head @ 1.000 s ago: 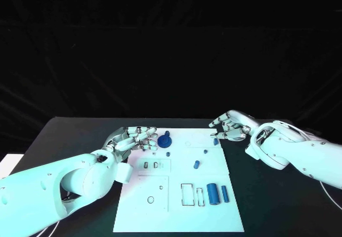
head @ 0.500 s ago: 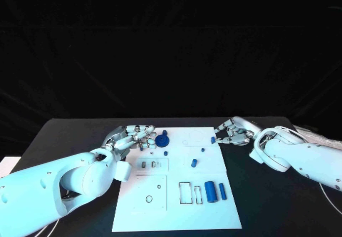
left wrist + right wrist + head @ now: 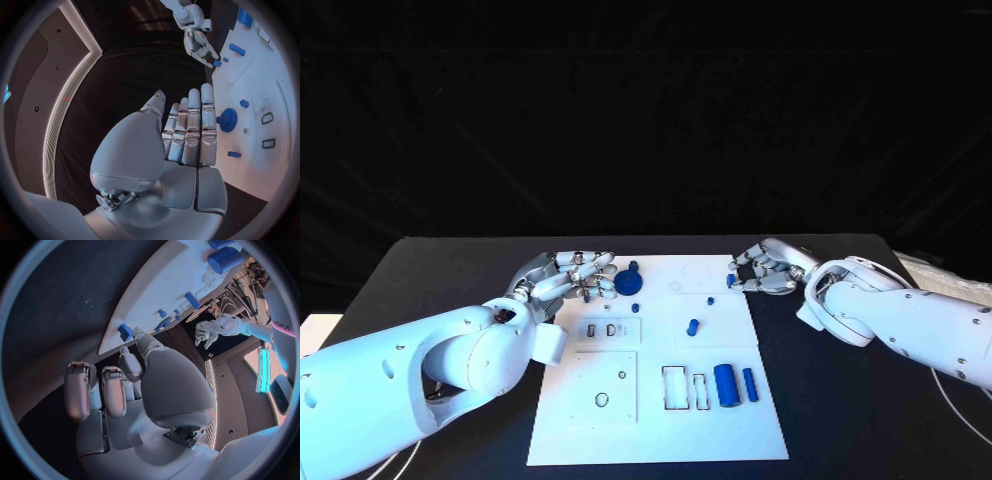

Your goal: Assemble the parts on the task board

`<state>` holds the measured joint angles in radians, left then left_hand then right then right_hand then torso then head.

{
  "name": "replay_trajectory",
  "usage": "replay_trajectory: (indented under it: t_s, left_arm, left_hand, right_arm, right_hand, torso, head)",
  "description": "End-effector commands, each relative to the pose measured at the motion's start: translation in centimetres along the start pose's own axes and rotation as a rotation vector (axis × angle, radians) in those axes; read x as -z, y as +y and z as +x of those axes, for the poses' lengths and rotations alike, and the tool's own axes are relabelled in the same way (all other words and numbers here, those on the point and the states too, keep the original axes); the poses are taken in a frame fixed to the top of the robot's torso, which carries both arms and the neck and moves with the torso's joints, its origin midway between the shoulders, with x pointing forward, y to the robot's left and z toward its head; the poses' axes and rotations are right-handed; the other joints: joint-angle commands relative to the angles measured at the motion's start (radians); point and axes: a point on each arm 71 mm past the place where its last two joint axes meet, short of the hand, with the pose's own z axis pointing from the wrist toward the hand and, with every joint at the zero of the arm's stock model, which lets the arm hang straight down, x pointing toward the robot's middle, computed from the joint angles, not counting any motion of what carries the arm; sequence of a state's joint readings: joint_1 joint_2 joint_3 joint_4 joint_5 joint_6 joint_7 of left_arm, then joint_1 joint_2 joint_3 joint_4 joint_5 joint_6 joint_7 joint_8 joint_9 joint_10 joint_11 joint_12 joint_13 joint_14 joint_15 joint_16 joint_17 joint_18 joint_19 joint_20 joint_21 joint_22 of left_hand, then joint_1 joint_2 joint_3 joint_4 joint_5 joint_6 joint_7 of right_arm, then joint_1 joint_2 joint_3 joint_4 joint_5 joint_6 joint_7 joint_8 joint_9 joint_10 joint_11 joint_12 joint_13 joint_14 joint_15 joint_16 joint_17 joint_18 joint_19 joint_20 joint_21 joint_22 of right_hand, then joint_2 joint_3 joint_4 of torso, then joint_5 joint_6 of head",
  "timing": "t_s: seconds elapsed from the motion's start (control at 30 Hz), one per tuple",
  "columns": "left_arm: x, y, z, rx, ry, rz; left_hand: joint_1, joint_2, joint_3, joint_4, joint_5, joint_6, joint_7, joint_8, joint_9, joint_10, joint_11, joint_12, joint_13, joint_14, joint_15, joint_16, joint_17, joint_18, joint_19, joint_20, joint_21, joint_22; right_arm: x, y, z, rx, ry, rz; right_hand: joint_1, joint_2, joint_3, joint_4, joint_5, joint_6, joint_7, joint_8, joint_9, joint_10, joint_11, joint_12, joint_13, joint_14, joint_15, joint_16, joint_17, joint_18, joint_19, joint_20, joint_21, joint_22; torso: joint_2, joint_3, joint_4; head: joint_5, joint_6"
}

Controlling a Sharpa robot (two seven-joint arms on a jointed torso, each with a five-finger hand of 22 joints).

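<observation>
White task board (image 3: 661, 420) with small blue parts (image 3: 727, 385); left hand (image 3: 574, 275) empty, fingers apart; right hand (image 3: 764, 268) grip unclear

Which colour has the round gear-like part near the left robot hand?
The gear-like part is dark blue, seen best in the left wrist view.

Task board (image 3: 661, 400): you have it between both hands.
Gear part (image 3: 629, 284): on the board, just beside your left hand (image 3: 570, 276).
Small part (image 3: 731, 281): at your right hand (image 3: 769, 267) fingertips, board's far edge.
Cylinder parts (image 3: 727, 385): nearer you, well apart from both hands.
</observation>
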<state>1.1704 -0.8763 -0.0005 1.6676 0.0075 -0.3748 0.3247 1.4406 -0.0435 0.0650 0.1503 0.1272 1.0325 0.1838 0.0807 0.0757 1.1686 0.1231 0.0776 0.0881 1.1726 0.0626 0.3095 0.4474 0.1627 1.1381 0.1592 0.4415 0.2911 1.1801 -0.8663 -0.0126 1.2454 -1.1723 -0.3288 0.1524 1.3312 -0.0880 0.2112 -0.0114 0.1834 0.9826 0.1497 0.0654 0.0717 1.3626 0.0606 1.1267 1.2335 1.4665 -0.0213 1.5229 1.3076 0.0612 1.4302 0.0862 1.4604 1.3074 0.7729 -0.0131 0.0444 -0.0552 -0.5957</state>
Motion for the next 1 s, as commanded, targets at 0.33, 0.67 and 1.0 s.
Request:
replay_trajectory:
  t_s: [0.33,0.67,1.0]
  left_arm:
    - [-0.03,-0.05,0.25,0.010,0.023,0.003]
    - [-0.02,-0.05,0.25,0.010,0.023,0.002]
    - [-0.03,-0.04,0.24,0.011,0.025,0.001]
  left_hand:
    - [0.002,0.006,-0.001,-0.006,-0.005,0.006,0.000,-0.004,0.001,0.002,-0.001,-0.006,0.001,-0.004,0.000,-0.005,0.001,0.015,-0.006,0.001,-0.004,0.002]
    - [0.002,0.007,0.000,-0.007,-0.005,0.007,-0.001,-0.004,0.001,0.003,-0.001,-0.006,0.001,-0.005,0.000,-0.006,0.002,0.015,-0.006,0.001,-0.004,0.002]
    - [0.002,0.007,0.000,-0.007,-0.005,0.007,-0.001,-0.004,0.001,0.003,-0.001,-0.006,0.001,-0.005,0.000,-0.006,0.002,0.015,-0.006,0.001,-0.004,0.002]
  right_arm:
    - [-0.49,0.04,1.09,0.008,0.041,0.004]
    - [-0.67,-0.09,1.25,0.008,0.045,0.012]
    - [-0.87,-0.10,1.36,0.021,0.045,0.020]
  right_hand:
    - [0.016,0.015,0.009,-0.013,-0.008,0.002,0.003,0.004,0.001,-0.004,0.000,0.000,0.005,0.084,0.010,0.004,0.165,-0.009,0.000,0.010,-0.003,0.030]
    - [0.019,0.044,0.034,-0.020,-0.041,0.050,-0.008,0.022,0.009,0.008,-0.008,0.021,0.021,0.084,0.004,0.005,0.168,-0.010,0.001,0.007,-0.002,0.034]
    - [0.017,0.051,0.045,-0.022,-0.054,0.068,-0.014,0.028,0.012,0.011,-0.013,0.026,0.025,0.084,0.000,0.005,0.169,-0.010,0.002,0.003,-0.001,0.036]
  torso:
    - [-0.001,0.0000,-0.0006]
    - [-0.001,0.0002,-0.0001]
    - [-0.001,0.0005,0.0001]
  head:
    - [0.002,-0.004]
    - [0.002,-0.005]
    - [0.003,-0.008]
